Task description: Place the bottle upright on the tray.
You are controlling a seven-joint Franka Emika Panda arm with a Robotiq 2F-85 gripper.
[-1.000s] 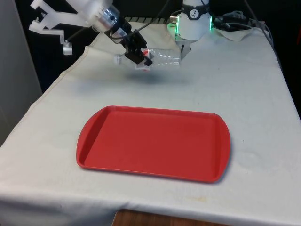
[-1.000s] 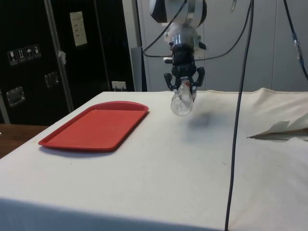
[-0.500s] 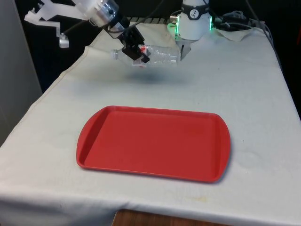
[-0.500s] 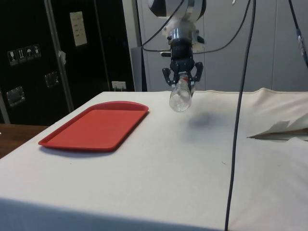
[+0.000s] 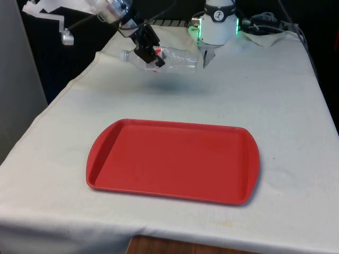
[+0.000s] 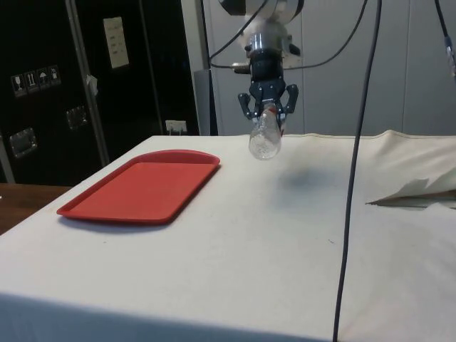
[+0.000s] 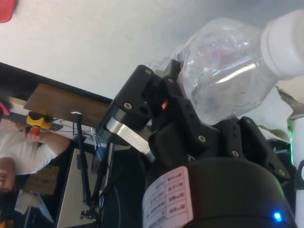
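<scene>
While the gripper (image 5: pixel 149 51) hung above the bench (image 5: pixel 275 106), its jaws were clamped on a clear plastic bottle (image 5: pixel 172 58), white-capped, red-labelled, lying sideways in mid-air; label text unreadable, contents not discernible. Red tray (image 5: pixel 172 161), nothing on it, lay at 6 o'clock from the bottle, well apart.

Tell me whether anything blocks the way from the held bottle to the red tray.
Nothing visible does. The pincer holds the bottle on its side above the bare cloth, and the tray lies empty, with open table between them.
</scene>
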